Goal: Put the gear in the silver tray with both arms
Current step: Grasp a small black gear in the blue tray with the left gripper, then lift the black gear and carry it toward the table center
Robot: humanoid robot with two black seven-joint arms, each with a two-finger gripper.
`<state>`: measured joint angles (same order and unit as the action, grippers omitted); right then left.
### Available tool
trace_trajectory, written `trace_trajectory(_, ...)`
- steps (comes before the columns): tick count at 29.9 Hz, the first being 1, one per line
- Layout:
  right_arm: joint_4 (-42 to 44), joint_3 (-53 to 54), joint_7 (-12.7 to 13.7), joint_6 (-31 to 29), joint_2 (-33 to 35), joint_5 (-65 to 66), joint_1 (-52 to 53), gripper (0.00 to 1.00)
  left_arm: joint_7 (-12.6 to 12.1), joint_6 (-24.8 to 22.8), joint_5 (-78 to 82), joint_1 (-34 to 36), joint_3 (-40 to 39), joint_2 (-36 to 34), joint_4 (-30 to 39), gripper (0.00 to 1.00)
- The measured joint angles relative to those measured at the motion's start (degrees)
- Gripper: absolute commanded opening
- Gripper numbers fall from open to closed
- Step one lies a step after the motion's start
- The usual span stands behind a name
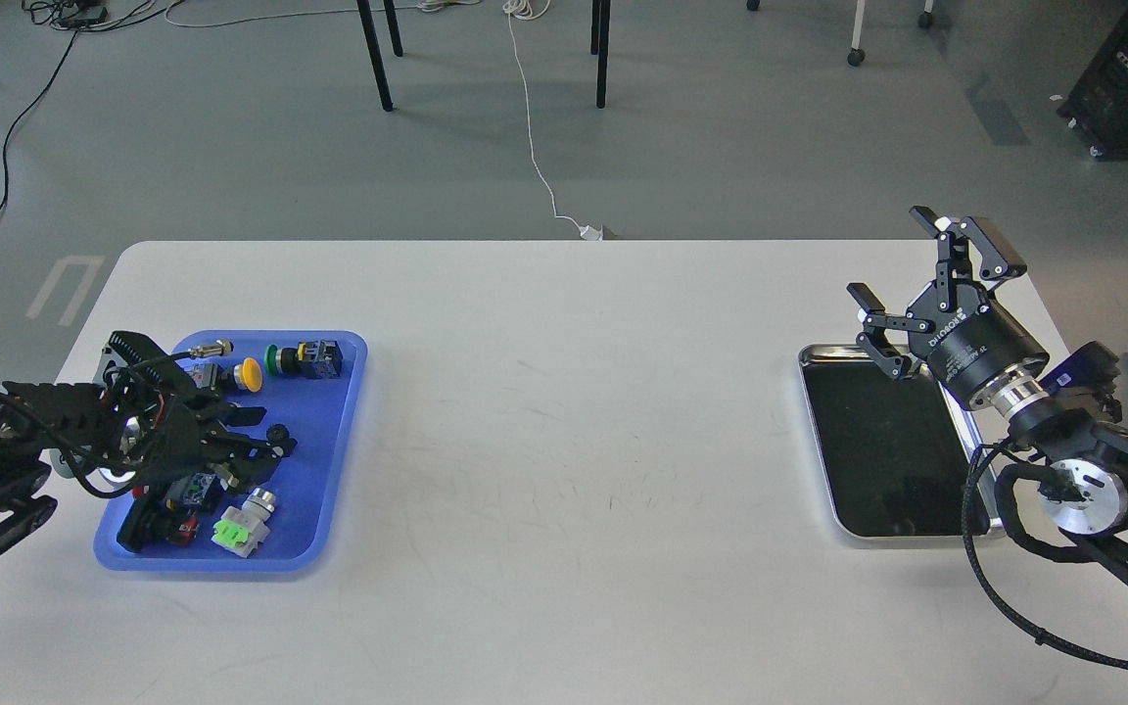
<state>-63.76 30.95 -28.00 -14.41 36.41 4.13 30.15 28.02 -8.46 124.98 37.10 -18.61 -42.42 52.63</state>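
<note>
right gripper (936,294) spread wide above the silver tray (977,446); left gripper (265,441) low over the blue tray (344,411).

the right gripper's two fingers stand far apart with nothing between them, and it hovers over the far edge of the silver tray, whose dark bottom holds nothing. that tray lies at the right end of the white bench (564,411). the left gripper is dark and seen against cluttered parts, so i cannot tell whether it is parted or clenched, or whether it holds anything. it sits inside the blue tray at the left end of the bench, well apart from the silver tray. around it lie a yellow-capped button (250,372), a green button (273,358), a black switch block (320,358) and a green-and-white switch (242,524).
</note>
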Motion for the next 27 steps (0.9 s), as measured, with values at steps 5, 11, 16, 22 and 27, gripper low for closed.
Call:
trace_trajectory(5,-0.03,0.07,0.00,-0.01,0.22,0.00,0.00,0.99,0.01,-0.02,0.00,0.01,0.06,0.16,-0.05,0.29)
trace_trajectory(11,0.03,0.08,0.00,-0.01,0.25,0.00,0.00,0.99,0.01,-0.04,0.00,0.07,0.07,0.16,-0.05,0.21)
trace_trajectory(16,0.05,0.08,0.00,-0.01,0.25,0.00,0.00,0.99,0.01,-0.07,0.00,0.24,0.07,0.16,-0.06,0.16)
trace_trajectory(22,0.13,0.08,0.00,-0.01,0.25,0.00,0.01,0.99,-0.11,-0.19,0.08,1.40,0.09,0.16,-0.09,0.16)
trace_trajectory(27,0.13,0.08,0.00,-0.01,0.17,0.00,0.09,0.99,-0.04,-0.34,0.05,3.12,-0.03,0.02,1.36,0.16)
